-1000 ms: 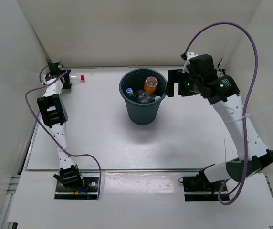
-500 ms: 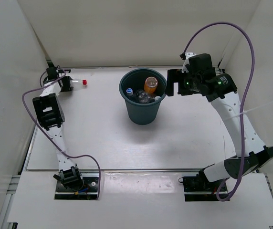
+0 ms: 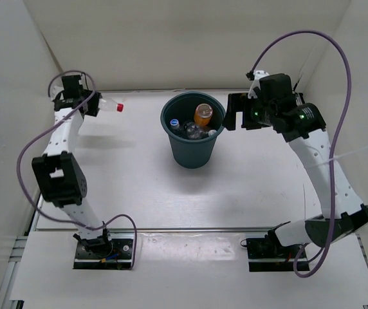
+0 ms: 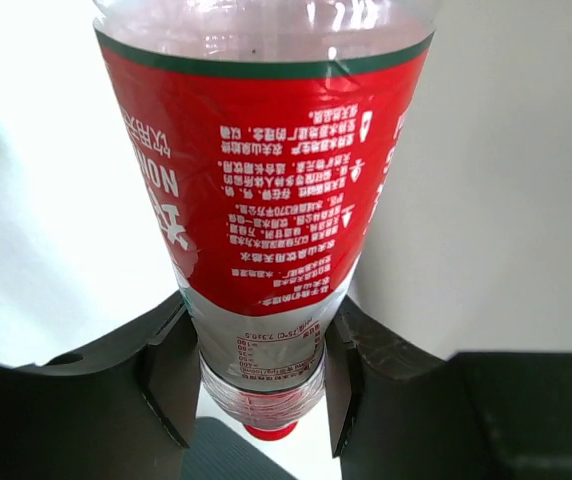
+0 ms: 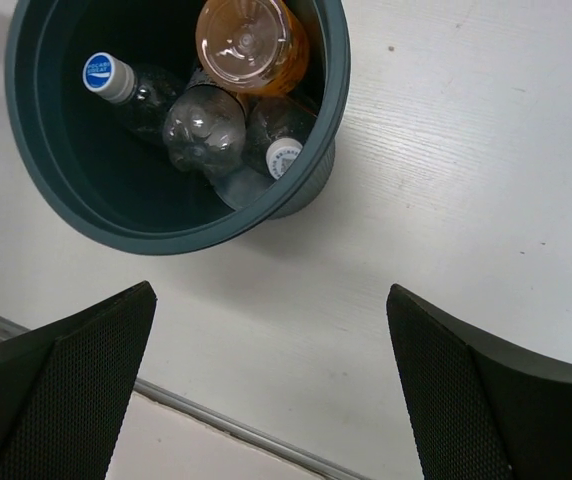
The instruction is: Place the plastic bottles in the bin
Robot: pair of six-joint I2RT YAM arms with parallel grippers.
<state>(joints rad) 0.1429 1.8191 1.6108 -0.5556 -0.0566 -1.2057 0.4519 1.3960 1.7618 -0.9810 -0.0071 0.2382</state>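
Left wrist | left pincer [image 4: 256, 382] clamps red-label bottle [image 4: 266, 200] | bin [image 3: 191, 153] well apart

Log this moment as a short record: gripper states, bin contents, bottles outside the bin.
left gripper: shut on red-label bottle
right gripper: open, empty, above table beside bin
bin contents: orange bottle, blue-cap bottle, white-cap bottle, base-up clear bottle
outside bin: red-label bottle only
task status: one bottle left
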